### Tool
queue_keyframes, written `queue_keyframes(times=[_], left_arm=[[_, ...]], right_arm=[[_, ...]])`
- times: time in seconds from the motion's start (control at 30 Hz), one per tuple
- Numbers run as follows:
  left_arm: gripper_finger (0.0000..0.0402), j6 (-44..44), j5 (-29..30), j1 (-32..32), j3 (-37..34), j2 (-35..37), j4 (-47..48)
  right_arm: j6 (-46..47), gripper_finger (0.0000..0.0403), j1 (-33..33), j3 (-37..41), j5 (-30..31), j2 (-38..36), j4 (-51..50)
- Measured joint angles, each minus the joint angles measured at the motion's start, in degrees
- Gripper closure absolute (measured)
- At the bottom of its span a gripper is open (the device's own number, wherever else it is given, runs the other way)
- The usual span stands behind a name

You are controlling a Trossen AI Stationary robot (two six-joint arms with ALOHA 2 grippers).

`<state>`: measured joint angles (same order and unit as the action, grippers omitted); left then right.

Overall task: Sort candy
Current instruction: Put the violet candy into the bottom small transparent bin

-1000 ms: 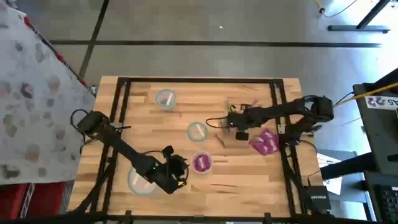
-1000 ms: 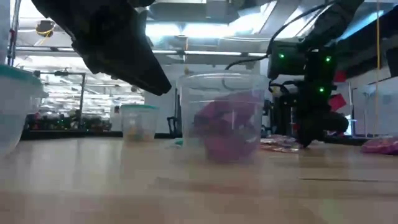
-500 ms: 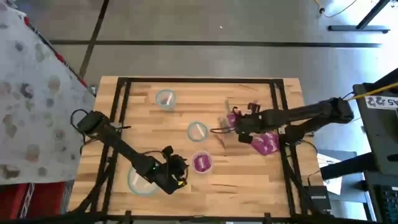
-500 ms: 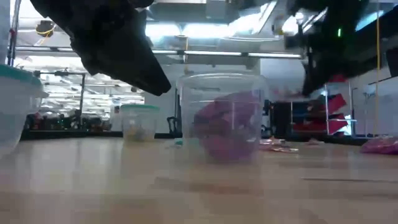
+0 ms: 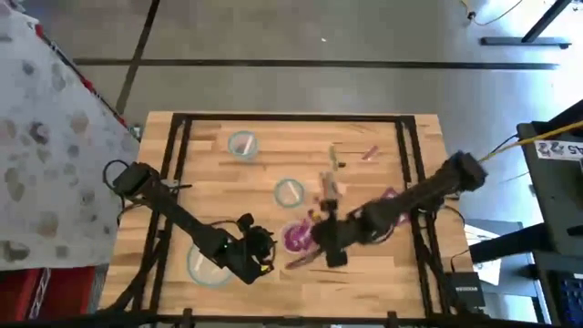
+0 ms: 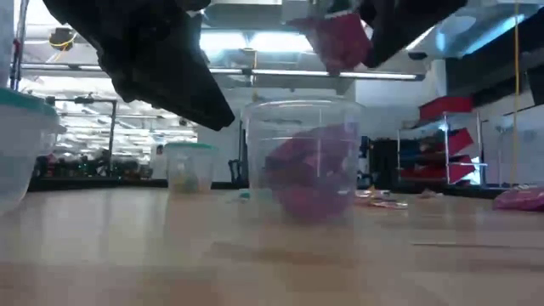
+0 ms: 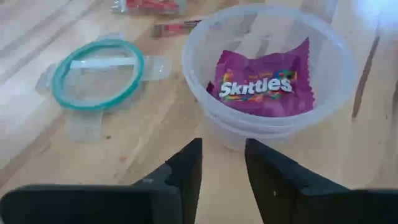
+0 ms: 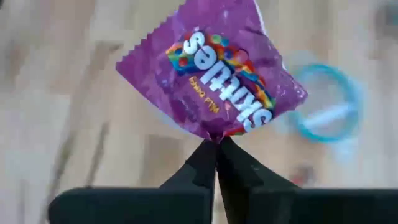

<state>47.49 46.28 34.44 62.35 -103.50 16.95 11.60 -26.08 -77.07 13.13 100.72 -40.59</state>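
A purple Skittles packet (image 8: pixel 214 74) hangs in the air, my right gripper (image 8: pixel 216 149) shut on it. In the low view this packet (image 6: pixel 340 38) is just above the rim of a clear bowl (image 6: pixel 302 157), which has another purple packet (image 7: pixel 261 87) lying inside. In the high view my right gripper (image 5: pixel 317 239) is beside that bowl (image 5: pixel 296 237). My left gripper (image 7: pixel 222 168) stands open on the near side of the same bowl, touching nothing. More purple candy (image 5: pixel 390 196) lies on the table to the right, partly hidden by the right arm. My right gripper pinches the packet by a crimped edge near one corner (image 8: pixel 214 134), between its two fingertips. The fingers slant down from above. The packet is lifted clear of the table and stands out flat beyond the fingertips, printed face toward the wrist camera.
A teal-rimmed lid (image 7: pixel 96 73) lies flat beside the bowl. Other clear bowls stand at the far left (image 5: pixel 241 144) and near left (image 5: pixel 205 264). Thin loose sweets (image 5: pixel 330 187) and a pink piece (image 5: pixel 369 152) lie toward the far right. A dark frame (image 5: pixel 405 137) rims the table.
My right gripper has swung from the candy pile on the right toward the table's near left, rising and tipping further down, with the purple packet lifted clear. It now stands over the bowl of purple candy. The left arm has kept still.
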Motion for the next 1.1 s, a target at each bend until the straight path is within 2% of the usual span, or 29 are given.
queue_keyframes(times=[0.17, 0.4, 0.63, 0.73, 0.97, 1.1], left_arm=[[0.0294, -0.3, 0.0, 0.0, 0.0, 0.0, 0.0], [0.0294, -1.3, 0.1, -0.1, 0.0, 0.0, 0.0], [0.0294, -1.2, 0.2, -0.3, 0.0, 0.0, -0.1], [0.0294, -1.2, 0.2, -0.3, 0.0, 0.0, -0.1], [0.0294, -1.1, 0.2, -0.3, 0.0, 0.0, -0.1], [0.0294, -1.1, 0.2, -0.3, 0.0, 0.0, 0.0]], right_arm=[[0.0, 0.0403, 0.9, -2.6, 0.2, 5.3, -0.9], [0.4, 0.0403, 3.3, -3.0, 0.1, 5.6, -0.9], [0.5, 0.0395, 4.4, -2.9, -2.7, 5.6, -0.1], [0.5, 0.0372, 4.4, -2.9, -2.7, 5.6, -0.4], [0.4, 0.0279, 4.4, -2.9, -0.8, 5.0, -1.1], [1.1, 0.0260, 4.3, -2.9, 0.8, 2.8, -1.6]])
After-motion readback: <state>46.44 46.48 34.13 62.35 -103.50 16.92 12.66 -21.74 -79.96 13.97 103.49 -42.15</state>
